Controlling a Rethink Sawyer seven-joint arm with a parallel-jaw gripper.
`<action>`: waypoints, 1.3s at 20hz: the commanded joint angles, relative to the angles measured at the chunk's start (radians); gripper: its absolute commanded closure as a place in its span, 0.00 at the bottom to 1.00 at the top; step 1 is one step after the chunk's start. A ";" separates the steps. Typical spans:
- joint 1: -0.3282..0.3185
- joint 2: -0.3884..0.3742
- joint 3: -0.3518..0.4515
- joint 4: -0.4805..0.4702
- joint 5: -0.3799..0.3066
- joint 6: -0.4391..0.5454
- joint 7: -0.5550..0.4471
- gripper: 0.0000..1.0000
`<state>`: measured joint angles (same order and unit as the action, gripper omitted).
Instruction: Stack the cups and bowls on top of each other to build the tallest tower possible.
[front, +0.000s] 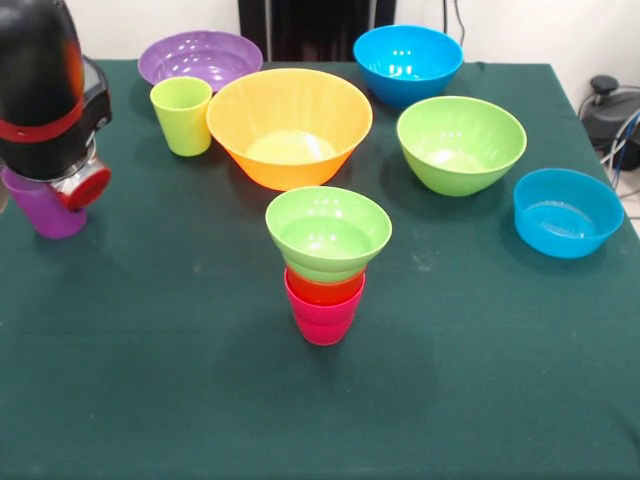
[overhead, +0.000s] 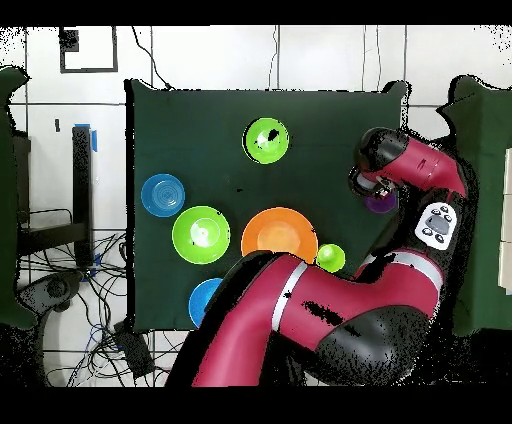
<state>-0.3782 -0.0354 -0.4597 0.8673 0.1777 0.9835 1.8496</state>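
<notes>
The arm (overhead: 300, 320) is built of thick rounded links in glossy dark red, joined by black sections. Its forearm carries a pale grey panel (overhead: 437, 223) with dark round buttons. The wrist housing (front: 40, 85) is black, ringed by a red band, with a red disc beneath.

I work in what looks like a robotics lab or test room, not a home. My desk (front: 120, 400) is draped in a plain dark green cloth and stands on a pale floor (overhead: 320, 60) marked with dark grid lines. Loose cables (overhead: 70, 290) trail in a tangle beside the desk in the overhead view, and a black device (front: 612, 110) with wires sits just off one desk corner in the front view. A square black outline (overhead: 88, 48) is marked on the floor beyond the desk.
</notes>
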 joint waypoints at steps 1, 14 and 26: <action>0.005 0.012 0.163 0.112 -0.085 -0.184 -0.110 1.00; -0.004 -0.173 0.264 0.276 -0.069 -0.261 -0.106 1.00; 0.029 -0.241 0.282 0.224 -0.086 -0.139 -0.092 1.00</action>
<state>-0.3723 -0.2415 -0.3081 1.0736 0.1492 0.7641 1.8496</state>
